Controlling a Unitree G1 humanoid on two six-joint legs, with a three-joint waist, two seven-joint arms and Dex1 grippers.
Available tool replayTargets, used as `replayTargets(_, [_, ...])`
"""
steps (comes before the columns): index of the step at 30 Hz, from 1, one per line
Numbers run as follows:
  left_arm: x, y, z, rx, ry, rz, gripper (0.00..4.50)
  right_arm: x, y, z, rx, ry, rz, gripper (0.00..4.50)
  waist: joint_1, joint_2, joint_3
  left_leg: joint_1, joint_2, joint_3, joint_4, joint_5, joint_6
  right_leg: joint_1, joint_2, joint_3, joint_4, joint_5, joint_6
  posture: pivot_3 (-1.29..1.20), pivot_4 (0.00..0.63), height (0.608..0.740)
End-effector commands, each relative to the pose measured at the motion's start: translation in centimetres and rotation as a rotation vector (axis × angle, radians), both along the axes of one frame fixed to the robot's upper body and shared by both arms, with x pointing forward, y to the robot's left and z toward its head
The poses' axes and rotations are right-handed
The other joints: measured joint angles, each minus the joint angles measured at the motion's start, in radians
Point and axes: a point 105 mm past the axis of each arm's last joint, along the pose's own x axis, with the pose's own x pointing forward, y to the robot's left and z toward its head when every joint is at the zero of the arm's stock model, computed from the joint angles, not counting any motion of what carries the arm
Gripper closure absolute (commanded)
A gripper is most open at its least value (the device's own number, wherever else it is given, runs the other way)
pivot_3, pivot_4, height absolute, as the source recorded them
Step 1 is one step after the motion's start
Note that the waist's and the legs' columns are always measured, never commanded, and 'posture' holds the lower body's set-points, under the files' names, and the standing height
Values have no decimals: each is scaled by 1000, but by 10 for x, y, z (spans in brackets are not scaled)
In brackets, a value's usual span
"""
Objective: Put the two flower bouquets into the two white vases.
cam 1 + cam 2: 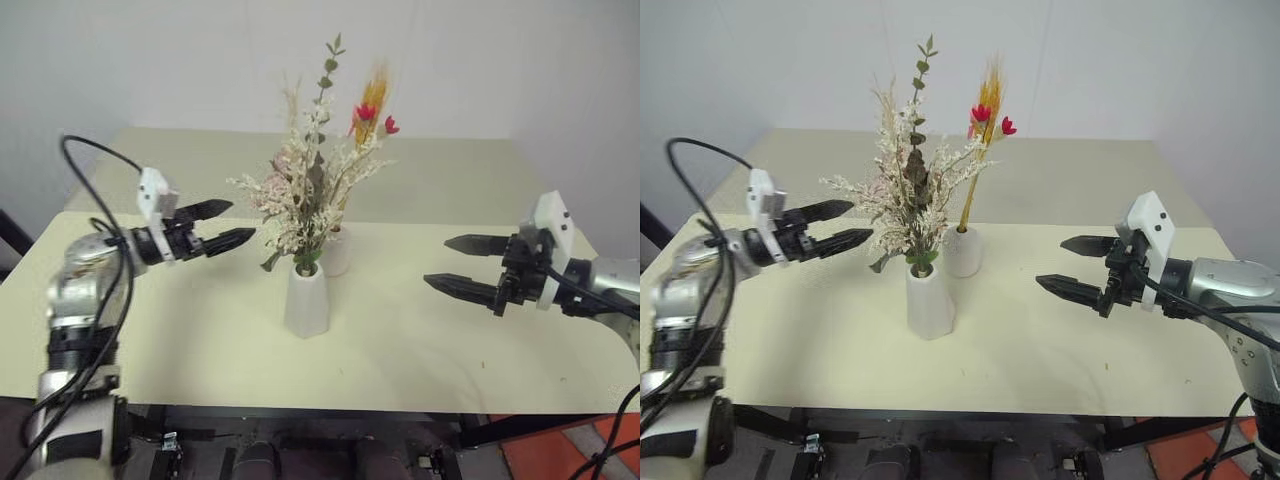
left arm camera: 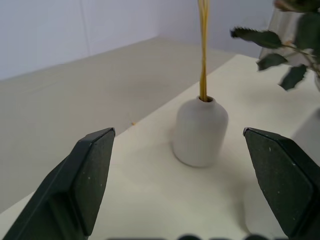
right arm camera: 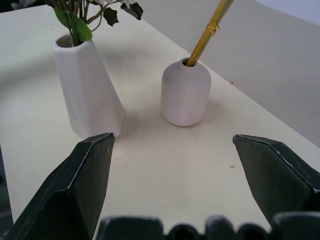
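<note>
Bushy bouquet (image 1: 912,185): cream-white and green, standing in the taller tapered vase (image 1: 928,300) near the table's middle.
Slim bouquet (image 1: 980,150): yellow stems with red blooms, seated in the shorter rounded vase (image 3: 185,92), just behind and beside the tall one.
Handling: stems look light, dry and brittle; best pinched low on the bound stalks. Matte ceramic vases are likely heavier, breakable and tippable.
Left gripper (image 1: 228,224): fingers spread, empty, apart from the flowers.
Right gripper (image 1: 1072,266): fingers wide, empty, well clear.
Table (image 1: 420,340): pale cream top.
Progress: both bunches appear placed.
</note>
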Motion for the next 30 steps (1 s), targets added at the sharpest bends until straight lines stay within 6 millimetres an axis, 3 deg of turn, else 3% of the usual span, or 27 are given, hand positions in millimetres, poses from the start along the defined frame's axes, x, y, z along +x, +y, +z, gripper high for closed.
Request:
replayTargets(1, [-27,3,13,31,-31,-56,20,0,-2,12,-10,-60,11,0,-2,0,0,0,0,0,0,0,0,0,0,0,0,0,0,0,150,740])
replayTargets(5, [-48,6,11,59,-7,-78,20,0,-5,12,-15,-55,16,0,-5,0,0,0,1,0,0,0,0,0,0,-1,0,-1,-1,0,150,740])
replayTargets(10, [-59,10,12,78,-8,-76,20,2,-7,14,-17,-52,19,0,-4,0,0,2,2,1,0,0,0,0,0,-1,1,-2,-3,0,150,740])
replayTargets(30, [-57,13,20,65,-42,-50,20,1,-20,19,-21,-57,-37,0,-4,0,0,2,2,1,-1,0,0,0,0,-1,1,-3,-5,0,150,740])
